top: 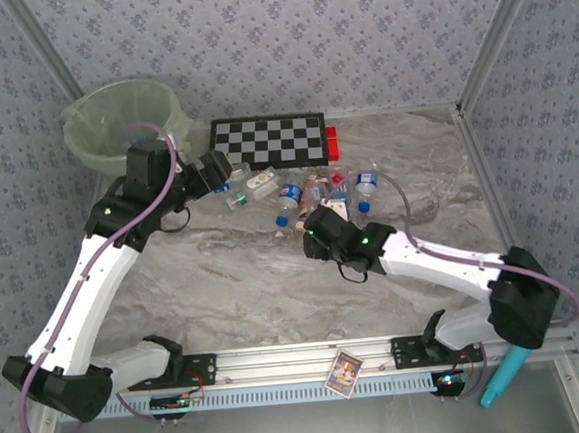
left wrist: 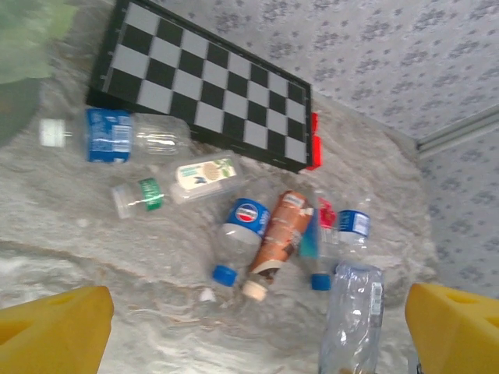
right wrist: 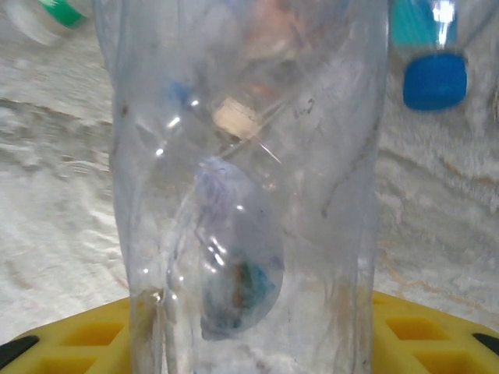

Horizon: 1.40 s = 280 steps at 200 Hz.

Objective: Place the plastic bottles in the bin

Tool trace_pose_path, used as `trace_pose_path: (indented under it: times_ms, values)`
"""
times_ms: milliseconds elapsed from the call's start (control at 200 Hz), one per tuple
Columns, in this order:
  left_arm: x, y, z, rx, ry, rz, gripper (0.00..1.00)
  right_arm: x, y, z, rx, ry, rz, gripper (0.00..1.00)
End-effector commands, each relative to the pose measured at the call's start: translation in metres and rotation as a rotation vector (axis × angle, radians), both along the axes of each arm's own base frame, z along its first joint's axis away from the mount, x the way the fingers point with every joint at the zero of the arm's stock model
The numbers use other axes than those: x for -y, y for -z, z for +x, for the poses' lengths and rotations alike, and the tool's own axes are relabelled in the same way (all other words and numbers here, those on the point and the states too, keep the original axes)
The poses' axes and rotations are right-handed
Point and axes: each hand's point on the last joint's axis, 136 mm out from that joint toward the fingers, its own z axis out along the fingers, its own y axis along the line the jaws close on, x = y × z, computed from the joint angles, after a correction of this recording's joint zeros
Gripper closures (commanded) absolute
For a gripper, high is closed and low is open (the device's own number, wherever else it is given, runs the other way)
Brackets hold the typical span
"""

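Right gripper is on it: I've got a clear bottle pinched between my yellow fingers, its crumpled wall running straight up from them. My left gripper hangs wide apart above the marble table, holding nothing. The other bottles lie on their sides, clustered just beside the checkerboard. The bin stands in the far left corner.
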Motion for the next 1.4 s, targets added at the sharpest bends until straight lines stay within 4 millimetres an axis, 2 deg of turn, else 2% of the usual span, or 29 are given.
trace_pose_path:
  times_ms: [0,110,305,420,600,1079,1169,1259,1334,1394]
  values:
    - [0.027,-0.016,0.008,0.007,0.094,-0.170,0.05,0.002,-0.029,0.001,0.135,-0.067,-0.038,0.47]
    - [0.044,-0.015,0.013,-0.023,0.168,-0.237,0.05,-0.007,-0.051,-0.001,0.208,-0.159,-0.053,0.47]
    - [0.066,-0.005,0.012,-0.086,0.274,-0.307,0.09,-0.026,-0.077,-0.008,0.292,-0.299,-0.078,0.47]
    - [0.079,-0.005,0.005,-0.093,0.335,-0.323,0.11,-0.036,-0.084,-0.011,0.312,-0.351,-0.088,0.48]
    - [0.094,0.010,-0.005,-0.134,0.407,-0.306,0.14,-0.051,-0.095,-0.014,0.337,-0.404,-0.095,0.48]
    - [0.126,0.033,-0.030,-0.217,0.562,-0.301,0.19,-0.063,-0.108,-0.019,0.370,-0.453,-0.127,0.48]
    - [0.130,0.031,-0.032,-0.219,0.586,-0.306,0.26,-0.066,-0.106,-0.020,0.371,-0.463,-0.145,0.48]
    - [0.132,0.031,-0.034,-0.223,0.605,-0.302,0.27,-0.066,-0.104,-0.020,0.367,-0.458,-0.149,0.49]
    - [0.132,0.030,-0.035,-0.225,0.614,-0.295,0.37,-0.065,-0.104,-0.021,0.364,-0.452,-0.145,0.49]
    - [0.128,0.030,-0.034,-0.220,0.595,-0.274,0.38,-0.064,-0.104,-0.020,0.364,-0.450,-0.145,0.48]
